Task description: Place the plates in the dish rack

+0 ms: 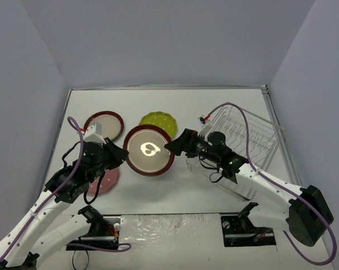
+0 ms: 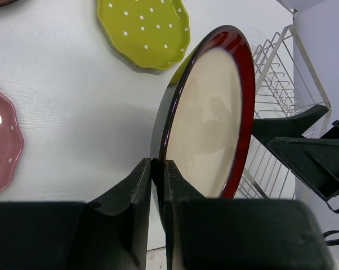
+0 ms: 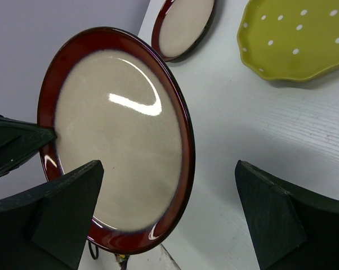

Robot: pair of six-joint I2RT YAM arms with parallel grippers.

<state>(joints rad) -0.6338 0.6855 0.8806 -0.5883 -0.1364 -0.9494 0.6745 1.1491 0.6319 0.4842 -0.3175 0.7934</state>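
Note:
My left gripper [image 1: 123, 153] [image 2: 157, 169] is shut on the left rim of a dark-red-rimmed plate [image 1: 149, 149] [image 2: 209, 112] [image 3: 119, 135], held above the table between the arms. My right gripper [image 1: 174, 144] [image 3: 166, 174] is open at that plate's right edge, its jaws standing on either side of the rim without touching it. The second dark-red-rimmed plate [image 1: 103, 125] [image 3: 183, 25] lies at the back left. The yellow-green dotted plate [image 1: 158, 122] [image 2: 144, 31] [image 3: 296, 36] lies behind the held one. The pink plate [image 1: 106, 181] [image 2: 0, 140] lies under my left arm. The dish rack [image 1: 245, 149] [image 2: 276, 90] stands at the right, with no plates in it.
Purple cables loop over both arms. The right arm reaches over the rack's near left corner. Grey walls close the table on three sides, and its front edge [image 1: 169, 216] runs by the arm bases.

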